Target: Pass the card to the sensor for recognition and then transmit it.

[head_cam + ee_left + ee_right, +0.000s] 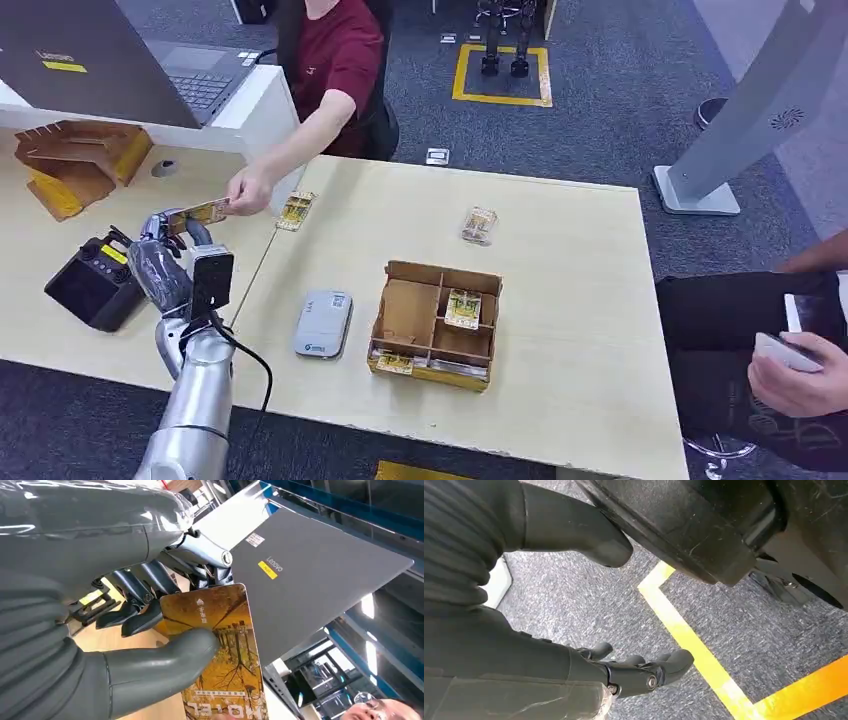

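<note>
The robot's left hand (168, 236) is raised over the left end of the light wooden table (580, 300), thumb pressed on one face of an orange card (200, 213) and dark fingers (142, 611) behind it — a firm pinch. A person in a dark red shirt reaches across from behind the table, and that person's hand (247, 192) touches the far end of the same card, so both have hold of it at once. Just beside the robot's wrist sits a black remote controller (92, 282). Farther along the table lie a grey-white device (323, 322), a cardboard tray (436, 325) with cards in its compartments, and two loose cards near the far edge. The right hand (634, 672) hangs over grey carpet with yellow floor tape (694, 650) — fingers spread apart, holding nothing.
</note>
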Robot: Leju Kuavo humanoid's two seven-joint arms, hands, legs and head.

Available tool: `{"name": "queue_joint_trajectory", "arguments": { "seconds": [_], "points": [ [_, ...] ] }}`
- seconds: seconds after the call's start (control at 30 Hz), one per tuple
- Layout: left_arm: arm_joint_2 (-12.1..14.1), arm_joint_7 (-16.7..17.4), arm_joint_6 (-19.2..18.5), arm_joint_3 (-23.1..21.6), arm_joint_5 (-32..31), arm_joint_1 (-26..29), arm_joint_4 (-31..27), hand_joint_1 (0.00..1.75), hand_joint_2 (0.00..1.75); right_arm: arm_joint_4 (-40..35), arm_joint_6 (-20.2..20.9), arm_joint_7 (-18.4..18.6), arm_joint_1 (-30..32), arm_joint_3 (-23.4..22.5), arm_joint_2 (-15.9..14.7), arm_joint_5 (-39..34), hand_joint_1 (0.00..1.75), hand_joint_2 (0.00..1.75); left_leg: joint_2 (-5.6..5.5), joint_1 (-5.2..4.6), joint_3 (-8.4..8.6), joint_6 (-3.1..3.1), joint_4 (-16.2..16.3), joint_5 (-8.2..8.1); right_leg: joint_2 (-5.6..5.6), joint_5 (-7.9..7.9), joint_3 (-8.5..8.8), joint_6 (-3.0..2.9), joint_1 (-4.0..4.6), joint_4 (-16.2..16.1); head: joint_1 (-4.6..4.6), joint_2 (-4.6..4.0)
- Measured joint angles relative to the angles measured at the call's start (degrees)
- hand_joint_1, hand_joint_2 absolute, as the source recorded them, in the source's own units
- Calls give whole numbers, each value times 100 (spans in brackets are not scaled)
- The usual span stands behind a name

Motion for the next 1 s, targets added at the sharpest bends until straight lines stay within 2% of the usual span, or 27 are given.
{"name": "queue_joint_trajectory", "arguments": {
  "seconds": [0.03, 0.07, 0.2, 0.27, 0.33, 0.4, 0.5, 0.6, 0.67, 0.9, 1.0],
  "points": [
    [-2, -6, 0, 0, -2, 0, 2, 175, 175, 0, 2, 0, 0, 0, 0, 4, 0, 175, 0, 0, 0, 0, 0, 0, 0, 0, 0, 0, 0, 0, 0, 0],
    [-2, -9, 0, 0, -2, -1, 7, 0, 175, 0, 2, 0, 0, 0, 0, 13, 0, 175, 0, 0, 0, 0, 0, 0, 1, 0, 0, 0, 0, 0, 0, 0],
    [-2, 0, 0, 2, 88, 0, 15, 0, 175, 0, 11, 4, 0, 0, 0, 17, 0, 175, 1, 0, 0, 0, 0, 0, 3, 0, 0, 0, 0, 0, 0, 0],
    [6, 216, -68, -7, 444, 0, 35, 0, 175, 0, 9, 4, 0, 0, 0, 15, 0, 175, 1, 0, 1, 0, 0, 0, 4, 0, -1, 0, 0, 0, 0, 0],
    [7, 525, -274, -37, 941, 0, 52, 0, 175, 0, -20, 13, 1, -2, 0, 7, 0, 175, 1, 0, 1, 0, 0, 0, 3, 0, -2, 0, 0, 0, 0, 0],
    [11, 732, -437, -94, 1178, 0, 63, 0, 175, 0, -48, 42, 1, -2, 0, -4, 0, 175, 0, 1, 0, 0, 1, 0, 2, 0, -2, 0, 0, 0, 0, 0],
    [57, 898, -1085, -315, 1557, 58, 13, 0, 175, 0, -83, 48, 4, -13, 0, -52, 0, 175, 0, 0, -1, 0, 1, 0, 2, 0, 0, 0, 0, 0, 2, 0],
    [179, 966, -1861, -687, 1740, 266, -296, 0, 175, 0, -100, 39, 10, -59, 2, -114, 0, 175, 4, 0, 0, 0, 0, 0, 8, 0, -1, 0, 0, 0, 0, 0],
    [323, 970, -2247, -1029, 1627, 492, -600, 0, 175, 0, -103, 15, 23, -87, 2, -166, 0, 175, 4, 0, -2, 1, 1, -1, 8, 0, -2, 0, 0, 0, 0, 0],
    [864, 684, -2496, -2202, 327, 1518, -1928, 0, 175, 0, -140, -63, 58, -251, 2, -254, 0, 175, 3, 0, -4, 4, 0, -10, 6, -7, -6, 3, 0, -2, 0, 0],
    [1073, 606, -2562, -2729, -47, 1905, -2255, 0, 175, 0, -170, -81, 61, -332, 13, -278, 0, 175, 4, 0, -5, 4, 0, -10, 7, -7, -6, 3, 0, -2, 0, 0]
  ]
}}
